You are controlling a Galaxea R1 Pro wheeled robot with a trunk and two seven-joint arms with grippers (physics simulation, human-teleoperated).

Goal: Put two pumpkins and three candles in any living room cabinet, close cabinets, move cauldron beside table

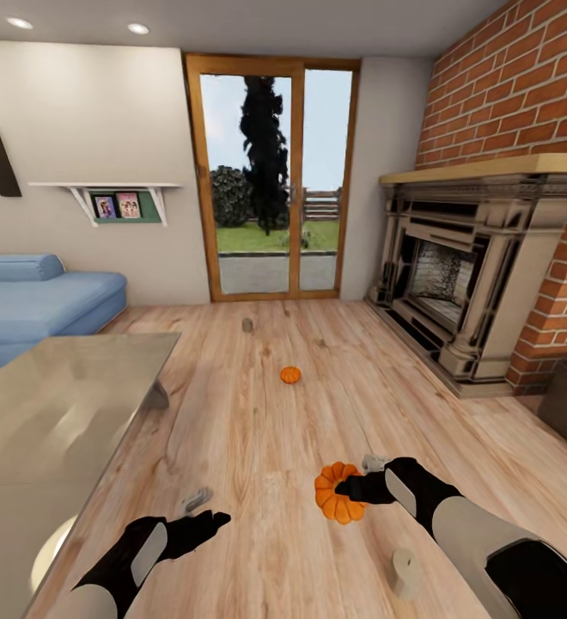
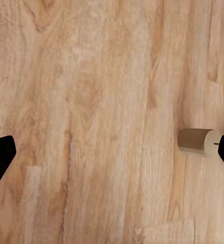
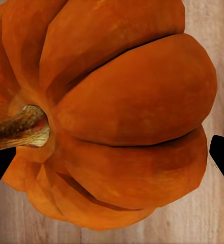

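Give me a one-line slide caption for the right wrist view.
Close-up of a ribbed orange pumpkin with a brown stem, between the right gripper's dark fingertips, over wood floor.

pumpkins [image 1: 338,493] ribbed orange | candle [image 1: 404,572] tan | floor [image 1: 258,430] pale wood-grain | sofa [image 1: 34,301] blue

Two robot arms show in the head view; each forearm is a smooth, rounded shell in pale grey-white, giving way to matte black at the wrist and elbow joint; the left gripper [image 1: 199,512] is black with two black, tapered fingers; the right gripper [image 1: 356,478] is black too, with black fingertips; in the wrist views the fingertips [image 2: 0,157] appear as plain black wedges with flat, angled ends; no cables, screws or markings are visible.
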